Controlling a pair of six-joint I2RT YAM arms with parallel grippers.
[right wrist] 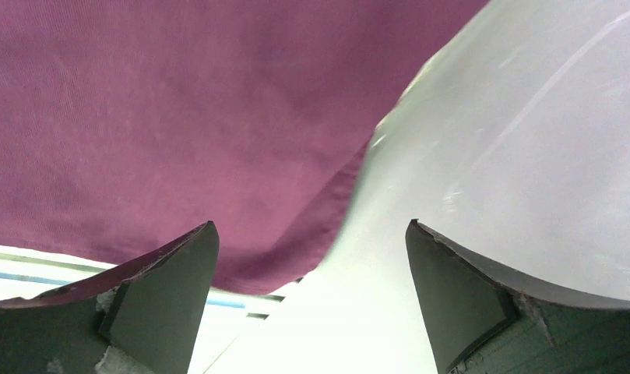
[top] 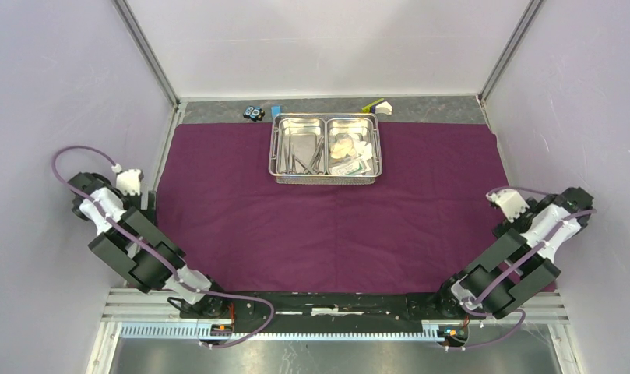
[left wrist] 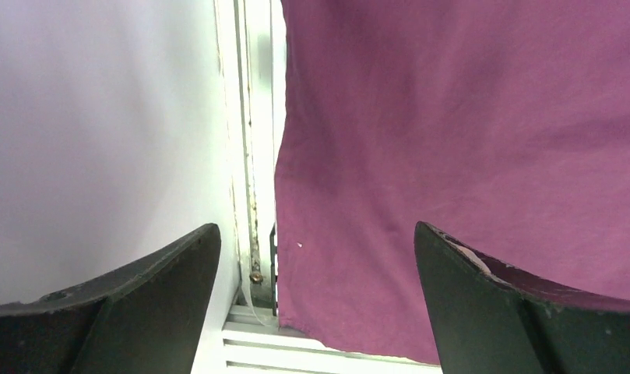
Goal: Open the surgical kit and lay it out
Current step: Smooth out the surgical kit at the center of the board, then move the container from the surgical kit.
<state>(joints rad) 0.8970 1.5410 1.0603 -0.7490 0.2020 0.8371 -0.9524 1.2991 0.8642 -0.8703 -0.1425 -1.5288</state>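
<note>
Tray: the shiny steel tray point(top: 325, 180) has two parts side by side.
Cloth: the big dark purple cloth point(top: 327, 234) lies flat under the tray. It spreads out to both sides of the tray and toward the arms.
Tools: thin metal tweezers and forceps point(top: 300, 156) lie mixed together in the tray's left part.
Gauze: the white gauze point(top: 343, 145) is in the tray's right part, at the far end.
White packet: the white packet point(top: 364, 149) is in the tray's right part, just beside the gauze.
Clear packet: the small clear packet point(top: 349, 167) is in the tray's right part, at the near end.
Bench: a grey strip of bench point(top: 436, 109) shows behind the tray.
Blue block: the small blue block point(top: 276, 111) sits just behind the tray's left corner.
Yellow-green piece: the yellow-green and white piece point(top: 378, 106) sits just behind the tray's right corner.
Left pincer: the left pincer point(left wrist: 318, 234) is well apart from the tray, over the cloth's left edge. It is wide open and holds nothing.
Right pincer: the right pincer point(right wrist: 311, 230) is well apart from the tray, over the cloth's right edge. It is wide open and holds nothing.
</note>
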